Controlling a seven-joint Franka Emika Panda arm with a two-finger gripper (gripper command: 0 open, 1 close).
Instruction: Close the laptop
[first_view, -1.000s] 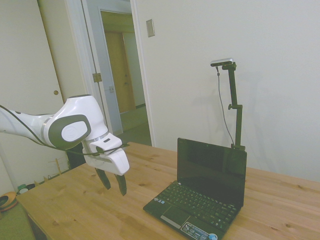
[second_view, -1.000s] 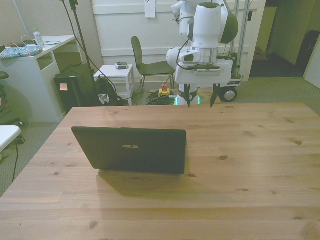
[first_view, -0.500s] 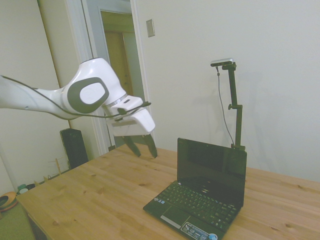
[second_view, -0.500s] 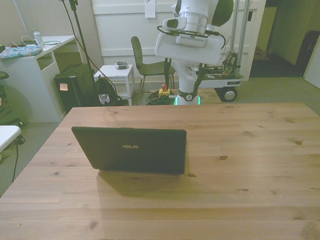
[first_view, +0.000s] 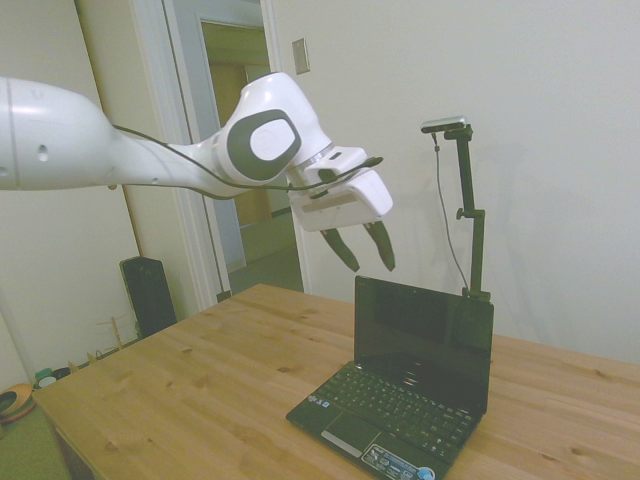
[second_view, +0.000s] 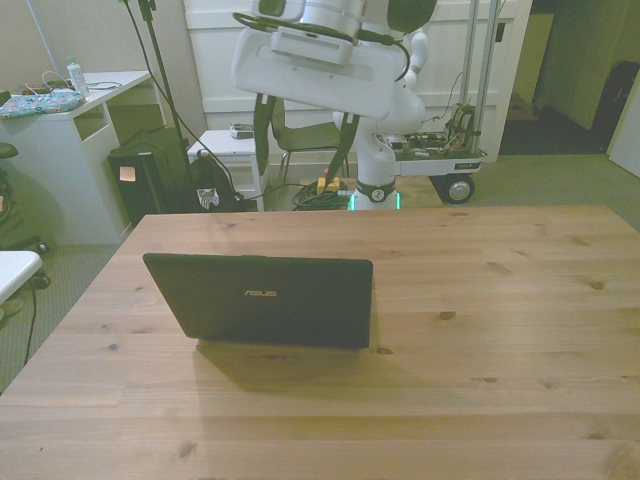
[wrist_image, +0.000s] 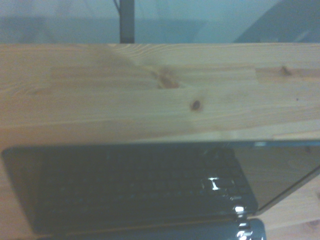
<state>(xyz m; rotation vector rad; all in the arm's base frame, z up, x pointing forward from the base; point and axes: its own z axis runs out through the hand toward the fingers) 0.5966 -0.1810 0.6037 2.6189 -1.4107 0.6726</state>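
Note:
The laptop (first_view: 415, 385) is a small black netbook standing open on the wooden table, its screen upright and its keyboard facing the arm. From the front view I see the matte lid of the laptop (second_view: 265, 298) with a silver logo. The wrist view looks down on the laptop (wrist_image: 135, 187), its dark screen mirroring the keys. My gripper (first_view: 360, 247) hangs open in the air just above the screen's top edge, on the keyboard side, touching nothing. In the front view my gripper (second_view: 300, 125) is above and behind the lid, fingers spread wide.
The wooden table (second_view: 480, 330) stretches wide to the front view's right of the laptop. Behind the table stand a chair (second_view: 300, 130), a small white side table (second_view: 230, 150) and a white desk (second_view: 60, 120). An open doorway (first_view: 245, 150) lies behind the arm.
My arm has swung up from low over the table and across toward the laptop, ending above its screen. The gripper has stayed open and the laptop has not moved.

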